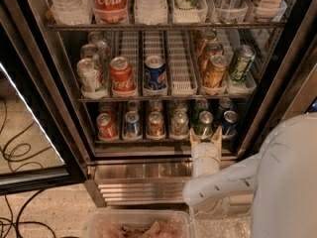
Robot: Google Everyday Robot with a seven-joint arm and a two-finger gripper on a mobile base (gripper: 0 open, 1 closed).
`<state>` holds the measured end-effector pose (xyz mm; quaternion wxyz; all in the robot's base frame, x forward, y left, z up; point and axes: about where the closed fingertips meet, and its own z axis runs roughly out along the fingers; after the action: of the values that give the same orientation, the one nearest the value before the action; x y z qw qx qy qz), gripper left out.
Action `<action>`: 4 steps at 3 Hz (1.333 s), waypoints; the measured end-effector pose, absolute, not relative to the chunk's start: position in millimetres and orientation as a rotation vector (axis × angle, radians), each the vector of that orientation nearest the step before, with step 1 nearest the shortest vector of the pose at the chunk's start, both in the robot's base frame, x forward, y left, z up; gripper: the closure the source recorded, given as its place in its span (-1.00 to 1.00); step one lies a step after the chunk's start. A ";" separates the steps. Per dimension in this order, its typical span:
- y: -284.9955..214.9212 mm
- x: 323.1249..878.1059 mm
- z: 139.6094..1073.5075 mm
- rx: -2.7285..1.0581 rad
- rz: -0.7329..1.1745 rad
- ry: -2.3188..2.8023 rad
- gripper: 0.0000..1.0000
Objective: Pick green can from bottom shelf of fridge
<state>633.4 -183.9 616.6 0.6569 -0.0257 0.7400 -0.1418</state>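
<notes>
The fridge [59,108] stands open in front of me. On its bottom shelf [148,142] a row of cans stands along the front lip. The green can [203,125], silver-topped, is second from the right, between a silver can [179,123] and a blue can [229,122]. My gripper [205,135] is open and just in front of the green can, at the shelf's lip. One fingertip points up at each side of the can's lower part. I cannot tell whether the fingers touch the can. My white wrist hides the shelf edge below it.
The rack above holds a red cola can [122,76], a blue can [155,73], gold cans [215,71] and an olive-green can [241,63]. The glass door [29,133] hangs open at left, with cables [15,152] on the floor. A plastic tub [138,227] sits at the bottom edge.
</notes>
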 end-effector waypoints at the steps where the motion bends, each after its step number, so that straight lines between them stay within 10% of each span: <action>1: -174.2 656.5 620.8 -0.046 -0.311 1.658 -0.46; 4: -171.8 665.9 616.6 -0.028 -0.310 1.668 -0.38</action>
<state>665.9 -171.8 616.6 0.6611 -0.0124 0.7376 -0.1370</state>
